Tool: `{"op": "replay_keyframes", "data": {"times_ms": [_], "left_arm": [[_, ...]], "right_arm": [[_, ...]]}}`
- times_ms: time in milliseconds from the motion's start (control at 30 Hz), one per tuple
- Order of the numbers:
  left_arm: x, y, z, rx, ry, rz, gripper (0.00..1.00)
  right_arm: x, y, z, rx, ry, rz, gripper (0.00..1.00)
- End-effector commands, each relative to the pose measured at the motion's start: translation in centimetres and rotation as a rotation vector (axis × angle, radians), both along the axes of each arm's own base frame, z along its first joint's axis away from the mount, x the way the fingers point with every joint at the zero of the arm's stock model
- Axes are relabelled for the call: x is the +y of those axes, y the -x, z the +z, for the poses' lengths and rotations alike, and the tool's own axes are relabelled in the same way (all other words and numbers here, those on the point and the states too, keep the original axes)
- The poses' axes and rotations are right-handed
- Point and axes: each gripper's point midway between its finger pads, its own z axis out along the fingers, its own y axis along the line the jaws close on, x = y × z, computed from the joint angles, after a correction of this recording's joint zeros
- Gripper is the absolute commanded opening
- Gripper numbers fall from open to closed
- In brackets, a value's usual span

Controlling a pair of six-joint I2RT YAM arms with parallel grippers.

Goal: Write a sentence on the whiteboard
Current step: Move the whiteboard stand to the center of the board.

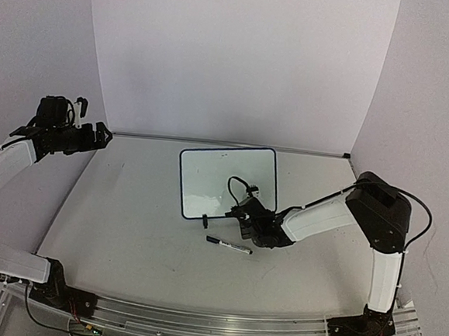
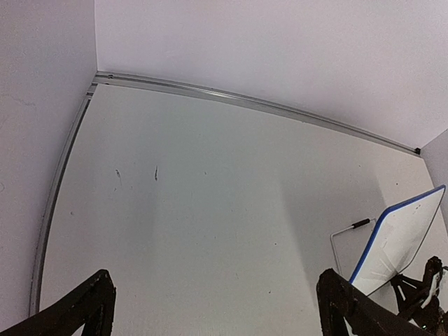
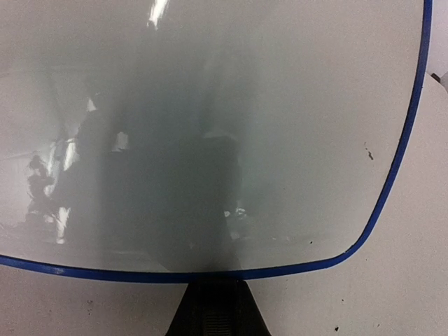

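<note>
Jaws spread wide; whiteboard [image 2: 402, 238] at right edge, on table [image 2: 210, 210].

Soft even light, the whiteboard [image 3: 315, 105] mirrors dark reflections, wrist views bend at edges

Pale table [image 1: 127, 222], whiteboard [image 1: 216, 175] on it, marker pen [image 1: 229, 245] beside

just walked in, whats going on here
The small white whiteboard with a blue rim sits blank on the table. The right gripper is shut at its near edge; whether it grips anything is unclear. The slim black marker pen lies loose just in front. The left gripper hangs open, far left.
</note>
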Motion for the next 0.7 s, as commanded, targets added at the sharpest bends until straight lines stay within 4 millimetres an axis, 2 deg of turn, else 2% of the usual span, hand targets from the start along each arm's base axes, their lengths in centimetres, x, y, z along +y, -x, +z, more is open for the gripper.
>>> {"op": "replay_keyframes", "data": {"times_ms": [0, 100, 167, 300, 367, 433, 500, 567, 667], "left_arm": [[-0.1, -0.2, 0.2, -0.014, 0.01, -0.004, 1.0], [0.0, -0.1, 0.3, -0.012, 0.015, 0.003, 1.0], [-0.2, 0.0, 0.6, -0.019, 0.032, 0.0, 0.99], [-0.6, 0.5, 1.5, -0.029, 0.099, 0.008, 1.0], [-0.7, 0.8, 1.3, -0.017, 0.138, 0.024, 0.99], [-1.0, 1.4, -0.3, 0.014, 0.192, 0.033, 0.99], [-1.9, 1.9, -2.0, 0.038, 0.263, 0.013, 0.99], [-2.8, 2.7, -4.6, 0.09, 0.344, 0.001, 0.99], [-4.5, 3.7, -7.1, 0.13, 0.475, -0.046, 0.98]], "right_arm": [[-2.1, 0.0, 1.7, -0.013, -0.008, -0.062, 0.18], [-1.6, 0.7, 2.6, 0.011, -0.045, -0.011, 0.46], [-1.2, 1.5, 3.2, 0.036, -0.073, 0.047, 0.6], [-0.8, 3.9, 4.7, 0.09, -0.135, 0.173, 0.76], [0.4, 5.5, 5.1, 0.145, -0.167, 0.296, 0.76], [2.0, 7.5, 4.8, 0.239, -0.188, 0.436, 0.73], [2.6, 9.4, 3.8, 0.359, -0.172, 0.518, 0.69], [3.4, 10.2, 3.7, 0.423, -0.167, 0.591, 0.66], [4.3, 11.3, 3.0, 0.503, -0.16, 0.688, 0.63]]}}
